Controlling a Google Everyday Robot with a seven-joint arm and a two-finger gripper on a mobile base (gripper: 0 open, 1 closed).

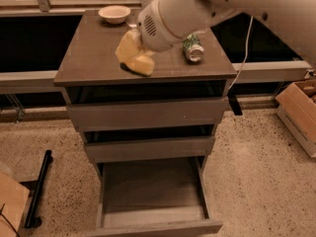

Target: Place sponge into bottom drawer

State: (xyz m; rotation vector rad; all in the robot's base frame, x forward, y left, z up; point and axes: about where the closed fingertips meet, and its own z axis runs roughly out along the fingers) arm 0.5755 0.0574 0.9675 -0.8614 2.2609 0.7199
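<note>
The dark sponge (134, 54) hangs well above the cabinet top (94, 58), at the tips of my yellow fingers. My gripper (134, 44) is shut on the sponge; the fingers are in plain view. The bottom drawer (150, 186) is pulled out below the cabinet front, open, with a bare grey-brown inside. The two shallower drawers above it stand slightly ajar.
A white bowl (114, 14) sits at the back of the cabinet top and a green-labelled can (193, 48) lies on its right side. A cardboard box (298, 107) stands on the floor at right. A black bar (38, 189) lies on the floor at left.
</note>
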